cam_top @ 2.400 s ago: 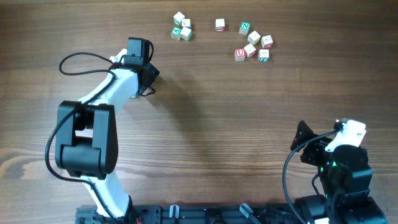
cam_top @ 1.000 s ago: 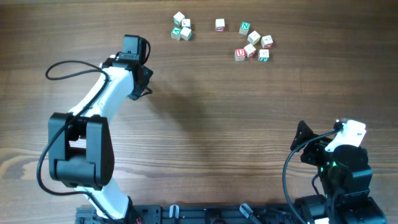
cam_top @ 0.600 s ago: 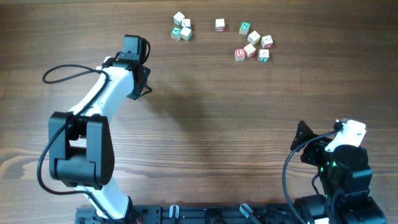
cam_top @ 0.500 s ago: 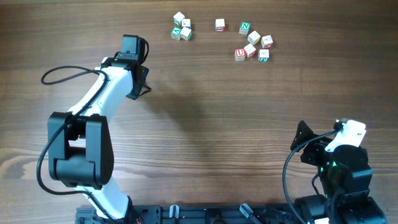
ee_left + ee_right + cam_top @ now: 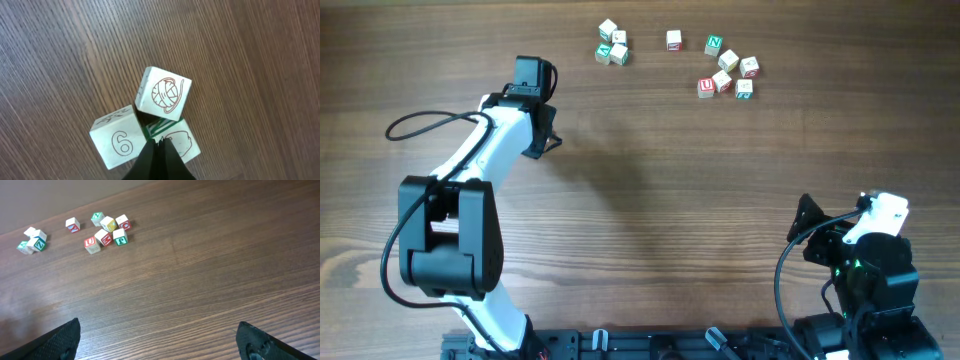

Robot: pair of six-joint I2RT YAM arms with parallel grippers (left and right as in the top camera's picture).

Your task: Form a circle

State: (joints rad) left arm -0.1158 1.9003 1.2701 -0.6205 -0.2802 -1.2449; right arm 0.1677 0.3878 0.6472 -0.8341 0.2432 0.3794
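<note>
Leftward and slightly toward the near edge is where the left arm (image 5: 490,140) has swung since the earliest overhead frame. Every cube and the right gripper (image 5: 157,335) lie as they did.

The left gripper (image 5: 160,144) has its fingers pressed together into a single point and holds nothing. That probably suits it to nudging cubes rather than lifting them. In the wrist view the point overlaps the near edge of the green-striped cube (image 5: 176,141); whether it touches I cannot tell.

The three-cube clump (image 5: 612,46) sits under the left gripper, left of centre. The green-striped cube, the yarn-ball cube (image 5: 162,96) and the "6" cube (image 5: 117,143) are packed face to face, likely the closest three blocks come to a ring.

A lone cube (image 5: 673,39) and a loose group of six letter cubes (image 5: 726,68) lie along the far edge, toward the right, apart from the clump.

The right gripper is parked at the near right corner with fingers spread wide and empty, apparently kept out of the way.
</note>
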